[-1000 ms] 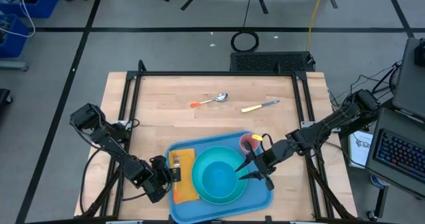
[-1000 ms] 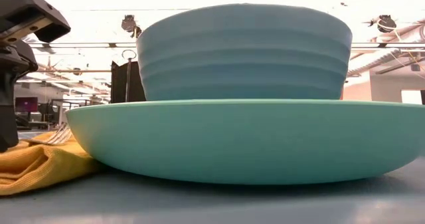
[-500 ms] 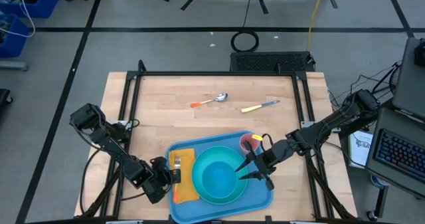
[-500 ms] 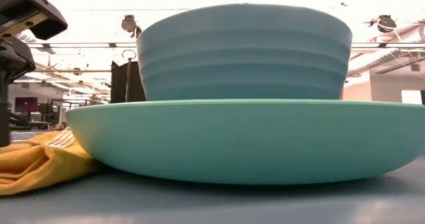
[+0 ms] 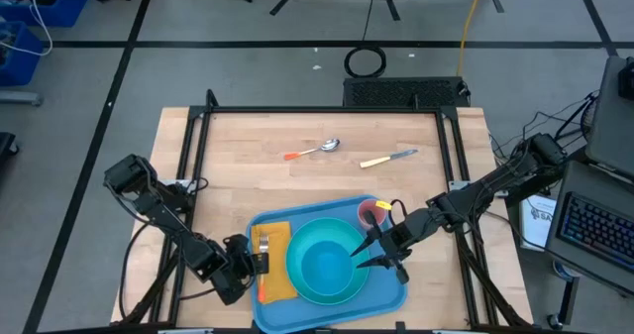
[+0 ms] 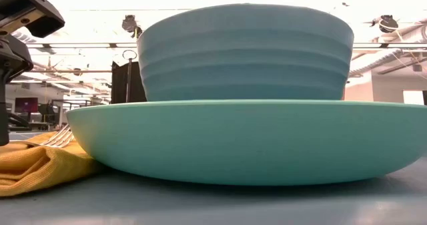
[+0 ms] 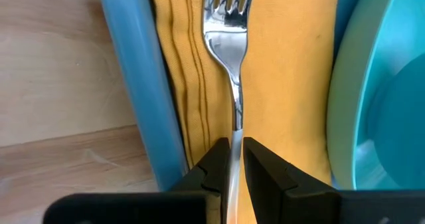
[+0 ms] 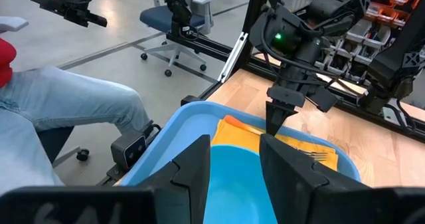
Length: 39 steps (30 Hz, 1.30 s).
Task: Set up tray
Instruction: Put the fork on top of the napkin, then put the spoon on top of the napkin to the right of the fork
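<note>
The blue tray [image 5: 391, 292] lies at the table's near edge. On it are a yellow napkin [image 5: 275, 275] at the left, a teal plate [image 5: 327, 265] with a teal bowl [image 6: 247, 51] on it, and a pink cup [image 5: 372, 213] at the far right corner. A silver fork [image 7: 229, 31] lies on the napkin [image 7: 285, 84], tines toward the far edge. My left gripper [image 7: 237, 159] is at the tray's left rim [image 7: 133, 84], shut on the fork. My right gripper [image 5: 365, 252] hangs open above the plate's right side, holding nothing. My left gripper pinches the fork's thin handle [image 7: 237, 127] between its two fingers, a little behind the head. The fingers slant down from the tray's near left side and run roughly along the fork. The fork's head lies flat on the napkin.
A spoon [image 5: 317, 150] with an orange handle and a knife [image 5: 388, 159] with a yellow handle lie on the bare wood toward the far edge. A black frame runs around the table. A person's legs [image 8: 60, 104] show beyond the table in the right wrist view.
</note>
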### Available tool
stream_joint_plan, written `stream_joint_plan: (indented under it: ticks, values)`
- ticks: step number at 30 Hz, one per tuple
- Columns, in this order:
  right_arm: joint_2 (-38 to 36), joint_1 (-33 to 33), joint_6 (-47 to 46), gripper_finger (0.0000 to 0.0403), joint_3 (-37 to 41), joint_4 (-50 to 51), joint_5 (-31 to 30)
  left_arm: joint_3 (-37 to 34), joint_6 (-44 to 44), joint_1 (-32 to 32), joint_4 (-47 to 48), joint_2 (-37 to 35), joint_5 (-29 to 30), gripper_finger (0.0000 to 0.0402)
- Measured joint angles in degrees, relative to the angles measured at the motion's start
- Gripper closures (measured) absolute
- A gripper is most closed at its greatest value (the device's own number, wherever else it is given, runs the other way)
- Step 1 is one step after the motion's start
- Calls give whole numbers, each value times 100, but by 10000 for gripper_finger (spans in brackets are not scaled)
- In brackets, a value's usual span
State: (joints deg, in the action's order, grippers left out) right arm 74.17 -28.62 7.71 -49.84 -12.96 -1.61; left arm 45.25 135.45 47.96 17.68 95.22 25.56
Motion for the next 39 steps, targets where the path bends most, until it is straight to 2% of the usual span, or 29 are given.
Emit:
stream_joint_plan:
  ticks: [8, 20, 26, 31, 33, 36, 39]
  values:
    - [0, 0, 0, 280, 0, 44, 20, -2, 108, 95, 1, -57, 37, 355]
    - [0, 0, 0, 280, 0, 75, 20, -4, -396, 136, 101, -497, 797, 355]
    - [0, 0, 54, 280, 1, 86, 20, -4, -1206, 14, 412, -914, 2177, 355]
    - [0, 0, 234, 280, 2, 85, 18, -4, -2824, -330, 513, -1285, 3345, 355]
    - [0, 0, 348, 280, 2, 79, 19, -4, -3374, -530, 517, -1414, 3586, 355]
    - [0, 7, 382, 280, 2, 79, 15, -4, -4130, -1031, 751, -1667, 3305, 355]
    - [0, 24, 472, 280, 2, 88, 0, 0, -5051, -1716, 949, -1969, 2299, 355]
